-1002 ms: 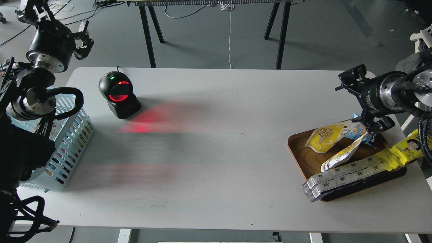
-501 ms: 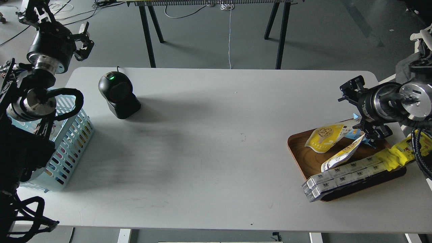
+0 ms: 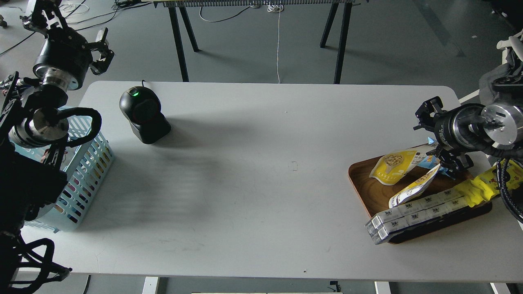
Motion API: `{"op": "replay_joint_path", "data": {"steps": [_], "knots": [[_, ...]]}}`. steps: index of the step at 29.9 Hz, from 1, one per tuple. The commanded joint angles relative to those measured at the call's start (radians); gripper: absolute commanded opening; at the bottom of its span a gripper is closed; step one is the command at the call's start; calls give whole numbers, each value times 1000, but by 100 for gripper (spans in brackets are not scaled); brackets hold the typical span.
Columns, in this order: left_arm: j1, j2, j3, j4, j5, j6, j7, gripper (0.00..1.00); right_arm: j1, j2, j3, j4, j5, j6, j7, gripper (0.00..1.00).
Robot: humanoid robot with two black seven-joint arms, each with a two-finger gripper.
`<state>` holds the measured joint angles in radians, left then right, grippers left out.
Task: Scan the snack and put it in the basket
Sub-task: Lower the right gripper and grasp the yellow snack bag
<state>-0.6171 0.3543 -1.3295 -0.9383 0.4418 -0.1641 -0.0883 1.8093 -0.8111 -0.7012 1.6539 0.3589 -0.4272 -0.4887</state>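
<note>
Currently the pick-up step is judged underway: right gripper (image 3: 437, 139), jaws apart, hovers over the snack (image 3: 393, 166) at the bench's right edge; closing on it comes next. Left gripper (image 3: 67, 24) jaws seem apart.

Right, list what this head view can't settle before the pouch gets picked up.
- Light blue slotted plastic basket: inside hidden by the left arm.
- Small blue snack bag: mostly covered by the right gripper.
- Yellow-and-white nut pouch: text too small.
</note>
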Motion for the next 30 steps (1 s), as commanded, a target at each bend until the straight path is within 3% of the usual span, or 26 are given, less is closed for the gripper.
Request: {"op": "replay_joint_path", "data": {"steps": [1, 10, 12, 30], "knots": [[0, 0, 1, 1, 0, -2, -16, 100, -33, 12, 20, -5, 0, -1, 0, 50], [2, 0, 1, 3, 0, 0, -21, 100, -88, 15, 65, -8, -2, -19, 0, 29], [2, 2, 1, 3, 0, 0, -21, 100, -88, 15, 65, -6, -2, -25, 0, 0], [2, 0, 3, 3, 2, 0, -21, 100, -58, -8, 89, 3, -6, -30, 0, 0]]}}
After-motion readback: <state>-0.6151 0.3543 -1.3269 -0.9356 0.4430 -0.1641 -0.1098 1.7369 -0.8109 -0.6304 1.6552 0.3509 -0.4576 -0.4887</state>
